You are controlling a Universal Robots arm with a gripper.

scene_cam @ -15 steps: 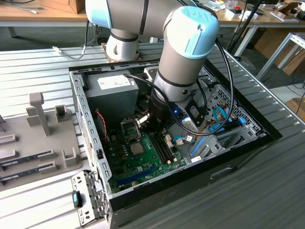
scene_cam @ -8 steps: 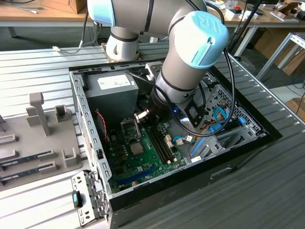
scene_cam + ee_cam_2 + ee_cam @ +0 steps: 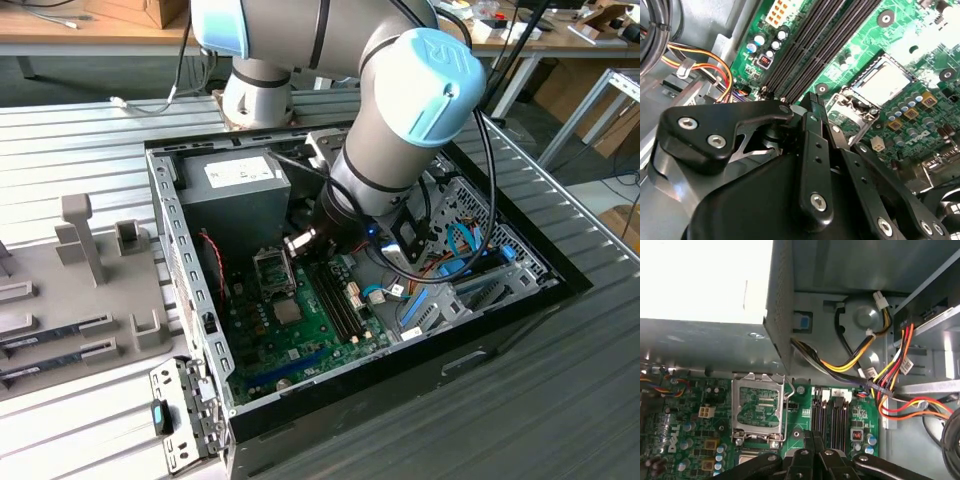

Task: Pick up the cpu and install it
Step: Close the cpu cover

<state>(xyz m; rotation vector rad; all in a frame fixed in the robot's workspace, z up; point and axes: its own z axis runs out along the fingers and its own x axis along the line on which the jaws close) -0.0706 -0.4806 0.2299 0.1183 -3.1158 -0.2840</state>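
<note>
In the exterior view the arm reaches down into the open computer case [image 3: 190, 260], which lies on its side with the green board [image 3: 300, 340] facing up. The gripper [image 3: 305, 243] hangs above the board, just over the edge of the square socket [image 3: 272, 267] and beside the long memory slots [image 3: 335, 295]. A small pale, silvery piece at its tip is part of the gripper itself. Nothing is pinched there, and the cpu lies in the socket on the board. It is square, so it has no long axis to speak of, and I cannot tell how its flat face is tilted. The grey power supply box [image 3: 235, 185] sits further back in the case.

In the second wrist view the black fingers [image 3: 812, 150] run up to a narrow point. The gripper [image 3: 815, 100] is drawn almost fully together, with barely a slit between the tips. Beyond them lie the memory slots [image 3: 815, 40] and the socket [image 3: 885, 82], whose inside shines pale in its metal frame.

In the first wrist view the fingers [image 3: 807, 445] again meet closely, and the gripper [image 3: 815, 437] is near the end of the memory slots [image 3: 832, 415]. The socket [image 3: 758, 407] is just beside it with its frame showing, and the power supply box [image 3: 705, 280] stands past that.
</note>
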